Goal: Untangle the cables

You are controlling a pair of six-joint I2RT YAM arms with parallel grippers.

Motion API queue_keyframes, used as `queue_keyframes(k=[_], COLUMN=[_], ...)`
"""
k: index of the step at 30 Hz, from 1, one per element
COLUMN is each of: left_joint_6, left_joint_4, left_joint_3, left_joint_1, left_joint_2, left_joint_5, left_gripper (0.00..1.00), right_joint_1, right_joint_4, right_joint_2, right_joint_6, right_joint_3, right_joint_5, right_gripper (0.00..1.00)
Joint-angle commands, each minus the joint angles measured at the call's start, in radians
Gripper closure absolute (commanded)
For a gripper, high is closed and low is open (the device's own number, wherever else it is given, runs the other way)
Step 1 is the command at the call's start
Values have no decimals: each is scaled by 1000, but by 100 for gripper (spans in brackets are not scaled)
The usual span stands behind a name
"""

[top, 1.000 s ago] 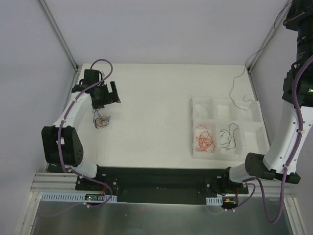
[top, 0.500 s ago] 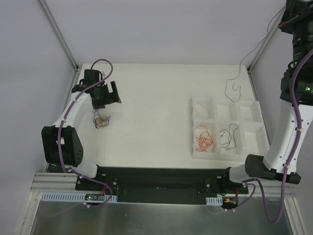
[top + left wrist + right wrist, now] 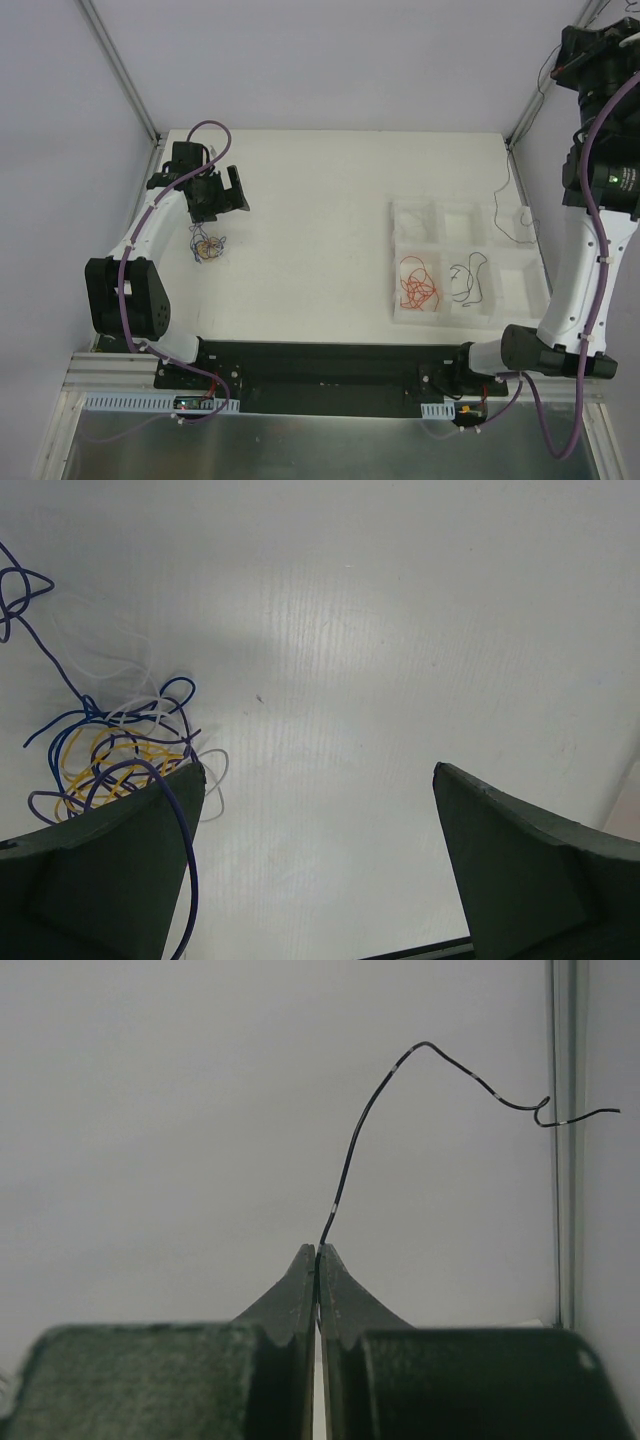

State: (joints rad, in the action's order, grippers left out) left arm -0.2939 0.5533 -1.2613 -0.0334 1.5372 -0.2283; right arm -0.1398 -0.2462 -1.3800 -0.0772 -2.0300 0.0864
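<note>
A small tangle of cables (image 3: 207, 245), blue, yellow and pale strands, lies on the white table at the left. In the left wrist view the tangle (image 3: 110, 745) lies beside the left finger, and one blue strand crosses that finger. My left gripper (image 3: 226, 190) is open and empty just behind the tangle, its jaws (image 3: 318, 768) wide apart over bare table. My right gripper (image 3: 566, 62) is raised high at the far right. It is shut (image 3: 317, 1250) on a thin black wire with pale bands (image 3: 372, 1105). That wire (image 3: 503, 195) hangs down towards the tray's back right corner.
A white compartment tray (image 3: 415, 218) sits on the right of the table. One front compartment holds an orange-red wire (image 3: 420, 283), the one beside it a black wire (image 3: 468, 280). Metal frame posts (image 3: 120, 70) stand at the back corners.
My right arm has come down and shifted a little left. The hanging wire's free end swung from behind the tray's middle to its back right corner. The left arm has not moved.
</note>
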Motion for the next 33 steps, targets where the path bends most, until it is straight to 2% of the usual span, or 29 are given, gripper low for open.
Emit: queue_keyframes(k=[1,7,20,33], left_joint_6=[10,12,12,9], left_joint_4=[-13,-12,-13,-16], left_joint_3=[-3,-3,-3,-3], left_joint_1=[-7,-7,-8,-7], left_joint_2=[-14,-14,-20,-31], left_joint_5=[-14,-14,-26,-45], left_gripper=[4,4,4,4], right_joint_1=[-7,-9,-11,-18], right_joint_4=[51,25,110,104], right_joint_2=[1,-28,111,141], right_joint_6=[1,-6,-19,-44], right_joint_3=[-134,-188,217,396], right_joint_5=[9,33,13,30], right_gripper=[100,100,100,100])
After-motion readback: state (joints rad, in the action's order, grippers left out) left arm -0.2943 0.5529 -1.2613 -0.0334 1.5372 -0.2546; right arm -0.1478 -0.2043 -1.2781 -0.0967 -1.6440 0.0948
